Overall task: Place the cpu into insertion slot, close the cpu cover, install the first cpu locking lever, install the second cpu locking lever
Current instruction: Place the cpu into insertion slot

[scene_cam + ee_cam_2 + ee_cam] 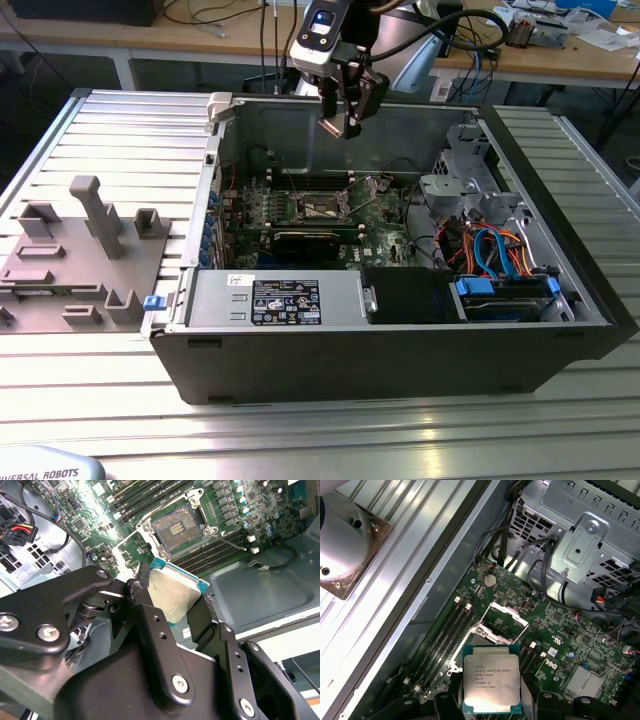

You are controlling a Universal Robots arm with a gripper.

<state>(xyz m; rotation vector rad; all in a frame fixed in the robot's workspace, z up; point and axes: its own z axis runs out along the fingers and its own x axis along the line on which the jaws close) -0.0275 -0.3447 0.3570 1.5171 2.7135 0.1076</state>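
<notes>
Exterior view: gripper point(343, 124) hangs above the slot point(322, 207), over the open case point(400, 350), clear of the board.

Second wrist view: fingers point(146, 605) pinch the cpu point(172, 599) by opposite edges. The cpu is tilted and apart from the slot point(176, 527), whose contacts lie bare.

First wrist view: cpu point(491, 678) in the grip, metal face showing, near the slot point(501, 625), not seated.

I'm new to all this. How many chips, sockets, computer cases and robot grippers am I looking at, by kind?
gripper: 1
chip, held by it: 1
socket, empty: 1
computer case: 1
Total: 4
</notes>
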